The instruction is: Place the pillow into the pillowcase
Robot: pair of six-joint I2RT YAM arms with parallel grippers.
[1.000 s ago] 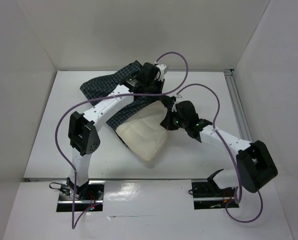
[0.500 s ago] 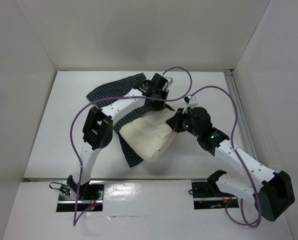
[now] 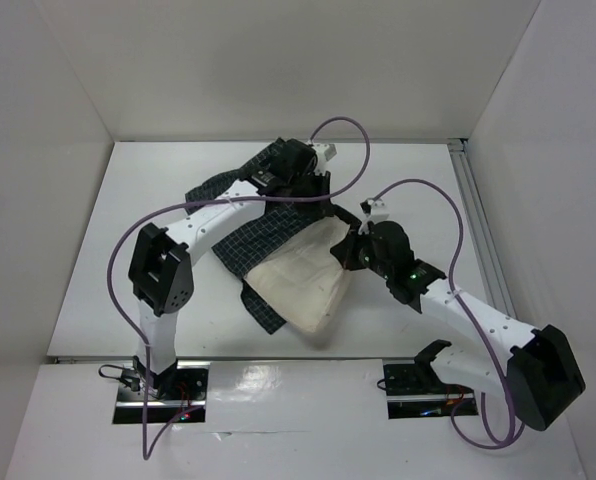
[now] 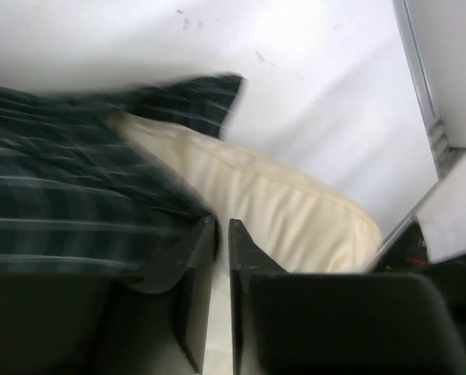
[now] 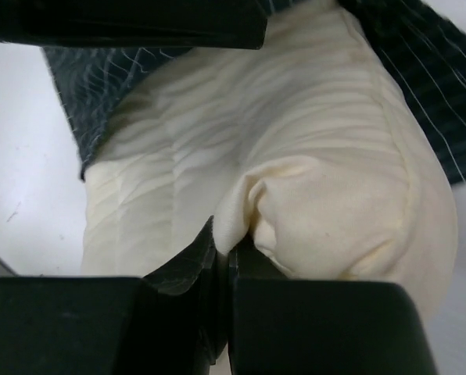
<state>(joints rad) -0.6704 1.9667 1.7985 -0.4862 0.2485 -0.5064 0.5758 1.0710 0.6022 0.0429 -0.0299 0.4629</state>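
Right hand (image 5: pixel 224 250) pinches a fold of the pillow (image 3: pixel 303 288), which lies mid-bench (image 3: pixel 128 230), partly covered by the pillowcase (image 3: pixel 246 240). Left hand (image 4: pixel 223 234), nearly closed just beyond the pillow, grip on cloth unclear, should lift the opening while the right pushes the pillow deeper.

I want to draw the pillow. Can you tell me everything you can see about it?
The pillow is cream, soft and puffy, with faint stitched ridges running across it. It lies slanted on the white table. The dark checked pillowcase covers its far side, and the near part sticks out bare. The right pincer is shut on a bunched fold of its cloth at one end.
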